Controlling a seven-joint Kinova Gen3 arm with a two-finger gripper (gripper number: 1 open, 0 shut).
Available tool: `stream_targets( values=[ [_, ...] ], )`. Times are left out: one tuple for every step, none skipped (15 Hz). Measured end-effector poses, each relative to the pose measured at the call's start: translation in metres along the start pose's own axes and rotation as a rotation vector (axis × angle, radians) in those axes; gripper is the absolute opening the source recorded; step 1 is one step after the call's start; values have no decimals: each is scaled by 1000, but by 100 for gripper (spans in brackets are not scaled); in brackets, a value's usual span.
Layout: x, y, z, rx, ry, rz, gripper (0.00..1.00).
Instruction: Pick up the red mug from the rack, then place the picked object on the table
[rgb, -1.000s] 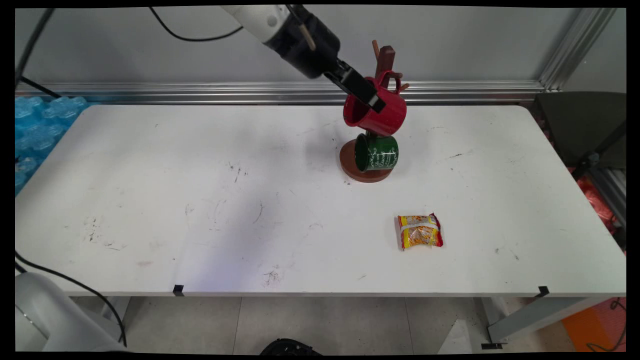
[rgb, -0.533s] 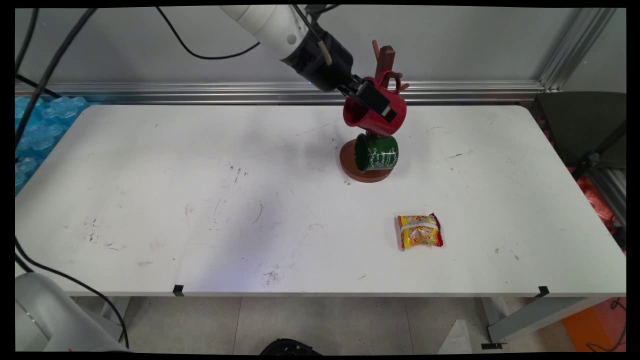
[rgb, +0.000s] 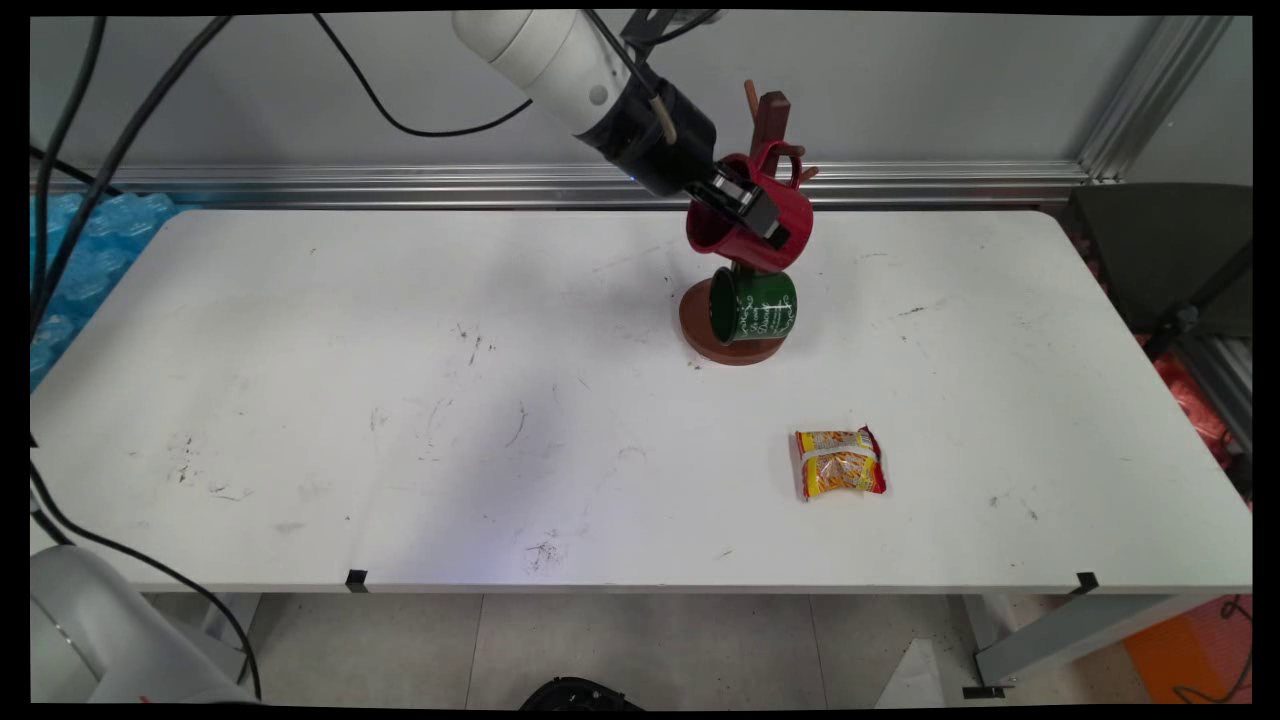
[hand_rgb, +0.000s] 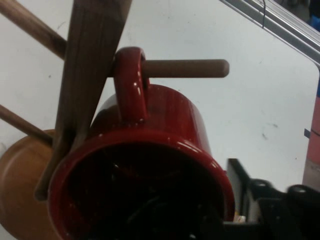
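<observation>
reaching in from the upper left, the arm has pushed its pincer (rgb: 752, 212) further onto the red mug (rgb: 775, 240) than in the earlier main views, where more of the black fingers showed clear of it. now one finger (hand_rgb: 240, 185) lies outside the mug wall in the hand view, the other seems sunk in its dark mouth, so the pincer straddles the rim; whether it has closed on the wall, i cannot tell. the mug itself has not shifted: it hangs by its handle (hand_rgb: 131, 85) on a peg (hand_rgb: 187, 68) of the wooden rack (rgb: 770, 115). below it the green mug (rgb: 756, 306) hangs over the rack's round base (rgb: 700, 335). further right and nearer, a snack packet (rgb: 840, 463) lies untouched on the white surface (rgb: 400, 400).
</observation>
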Motion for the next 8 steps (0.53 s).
stream_targets(
  values=[
    [-1,0,0,1,1,-2,0],
    [-2,0,1,3,2,-3,0],
    [-2,-1,1,4,4,-3,0],
    [-3,-1,0,6,5,-2,0],
    [-4,-1,0,7,7,-1,0],
    [-4,0,-1,8,9,1,0],
    [-4,0,-2,8,11,3,0],
    [-5,1,-2,8,12,5,0]
  ],
)
